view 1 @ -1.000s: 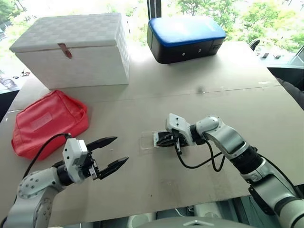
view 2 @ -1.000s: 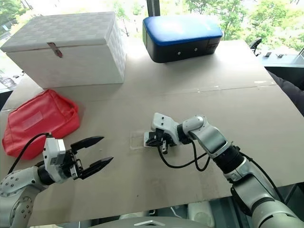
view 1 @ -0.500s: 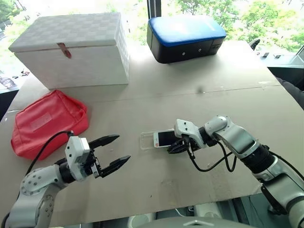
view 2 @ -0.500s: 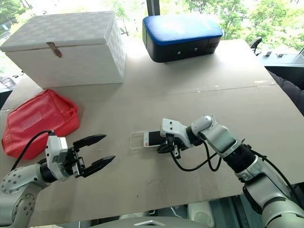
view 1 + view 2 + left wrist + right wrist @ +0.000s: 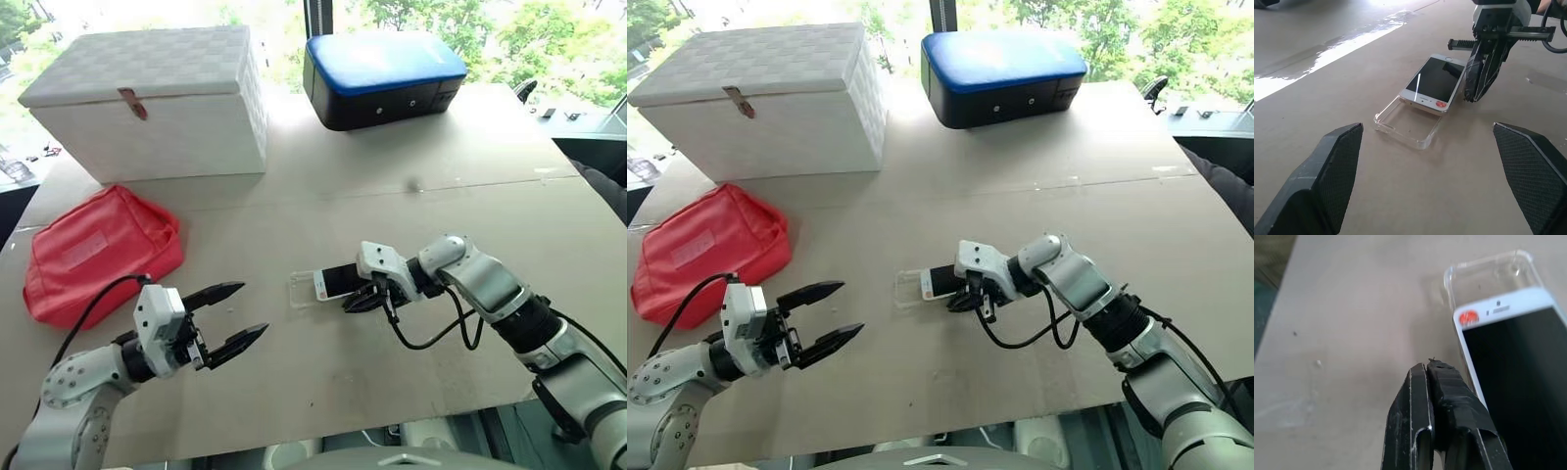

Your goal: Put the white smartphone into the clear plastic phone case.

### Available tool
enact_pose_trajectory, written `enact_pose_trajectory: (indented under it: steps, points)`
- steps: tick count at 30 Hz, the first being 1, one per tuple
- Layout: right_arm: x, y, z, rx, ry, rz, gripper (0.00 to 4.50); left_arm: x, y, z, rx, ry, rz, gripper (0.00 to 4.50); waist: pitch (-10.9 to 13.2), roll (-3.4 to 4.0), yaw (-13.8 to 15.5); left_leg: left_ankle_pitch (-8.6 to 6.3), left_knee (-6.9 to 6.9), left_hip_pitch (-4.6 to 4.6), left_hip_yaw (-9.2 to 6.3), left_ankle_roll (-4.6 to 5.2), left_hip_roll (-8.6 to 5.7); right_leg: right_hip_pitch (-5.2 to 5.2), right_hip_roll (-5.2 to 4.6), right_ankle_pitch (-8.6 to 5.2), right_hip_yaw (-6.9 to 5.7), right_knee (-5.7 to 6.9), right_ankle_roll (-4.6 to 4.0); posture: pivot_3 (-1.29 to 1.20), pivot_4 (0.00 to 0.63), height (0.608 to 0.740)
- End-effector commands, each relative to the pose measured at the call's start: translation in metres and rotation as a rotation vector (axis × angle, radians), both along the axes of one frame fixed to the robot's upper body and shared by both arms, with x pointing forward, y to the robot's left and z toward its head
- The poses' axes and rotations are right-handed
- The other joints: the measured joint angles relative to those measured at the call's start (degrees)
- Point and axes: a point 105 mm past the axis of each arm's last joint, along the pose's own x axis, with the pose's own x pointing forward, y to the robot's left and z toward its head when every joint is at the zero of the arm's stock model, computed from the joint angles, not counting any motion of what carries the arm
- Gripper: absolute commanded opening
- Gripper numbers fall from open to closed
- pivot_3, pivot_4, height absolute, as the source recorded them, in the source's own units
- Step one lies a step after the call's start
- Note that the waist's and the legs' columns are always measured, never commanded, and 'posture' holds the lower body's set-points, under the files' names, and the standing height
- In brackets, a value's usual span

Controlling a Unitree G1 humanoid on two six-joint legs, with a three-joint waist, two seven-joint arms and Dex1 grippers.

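Half of the white smartphone [image 5: 1433, 82] lies over the clear plastic phone case [image 5: 1406, 121], screen up, on the table [image 5: 411, 157] near its middle; the other half reaches past the case's open end toward 3 o'clock in the head views. That overlap reads as a slide-in under way: the case is a shallow tray, so the phone goes in lengthwise rather than dropped from above.

The right gripper [image 5: 1431, 369] has its fingers pressed together with nothing between them, its tip down at the table just beside the phone's long edge — a closed tip makes a firm pusher for nudging a flat thing. The left gripper [image 5: 233, 317] hangs spread wide and empty at about 8 o'clock from the case, well apart from it, perhaps placed to brace the case's far end.

The case is nearly invisible in the head views — only a faint outline. Whether the phone's buried end sits inside the rim or rides on top of it I cannot tell, nor whether the right tip touches the phone.
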Motion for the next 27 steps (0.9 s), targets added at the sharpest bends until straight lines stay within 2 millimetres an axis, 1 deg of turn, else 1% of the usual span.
enact_pose_trajectory:
  steps: [1,3,6,11,15,19,22,27]
  points:
    - [0.002,0.009,0.017,0.062,-0.047,-0.002,0.05,-0.003,-0.005,0.009,0.001,-0.041,-0.021,4.35,0.0,0.0,0.0,0.0,0.0,0.01,0.0,0.0,0.0,0.0,0.0,0.0,-0.01,0.0,0.0,0.0,0.15,0.74]
    - [0.009,0.014,0.013,0.059,-0.074,-0.033,0.05,-0.003,-0.006,0.009,-0.001,-0.041,-0.021,4.35,0.0,0.0,0.0,0.0,0.0,0.0,0.01,0.0,-0.01,0.0,-0.01,0.0,0.0,0.0,0.0,0.0,0.15,0.74]
    - [0.014,0.018,0.009,0.055,-0.088,-0.054,0.05,-0.003,-0.007,0.009,-0.003,-0.041,-0.022,4.35,0.0,0.01,0.0,0.0,0.0,0.0,0.02,0.0,-0.01,0.0,-0.01,0.0,0.0,0.0,0.0,0.0,0.15,0.74]
    - [0.026,0.02,-0.014,-0.032,-0.144,-0.091,0.05,-0.002,-0.007,0.01,-0.002,-0.044,-0.021,4.35,0.0,0.0,0.0,0.0,0.0,0.01,0.02,0.0,-0.02,0.0,0.0,0.01,0.0,0.0,-0.01,0.0,0.15,0.74]
    - [0.027,0.02,-0.024,-0.061,-0.145,-0.097,0.05,-0.003,-0.007,0.01,-0.001,-0.043,-0.021,4.35,0.0,-0.01,0.0,0.0,0.0,0.04,0.01,0.0,-0.01,0.02,0.01,0.0,0.0,0.01,0.0,0.0,0.15,0.74]
    - [0.024,0.02,-0.037,-0.091,-0.099,-0.099,0.05,-0.002,-0.008,0.01,-0.002,-0.041,-0.024,4.35,0.0,-0.01,-0.1,0.0,0.0,0.13,0.01,0.0,0.0,0.06,0.02,0.0,0.0,0.04,0.0,0.0,0.15,0.74]
    - [0.023,0.021,-0.043,-0.102,-0.071,-0.106,0.05,-0.002,-0.008,0.01,-0.003,-0.041,-0.026,4.35,-0.1,0.0,-0.2,0.0,0.0,0.23,0.01,0.0,0.02,0.09,0.04,-0.01,0.01,0.05,0.02,0.0,0.15,0.74]
    - [0.031,0.021,-0.051,-0.121,-0.043,-0.161,0.05,-0.001,-0.009,0.011,-0.002,-0.043,-0.027,4.35,-0.1,0.02,-0.4,0.0,-0.04,0.36,0.01,0.0,0.07,0.16,0.09,-0.04,0.03,0.06,0.06,0.0,0.15,0.74]
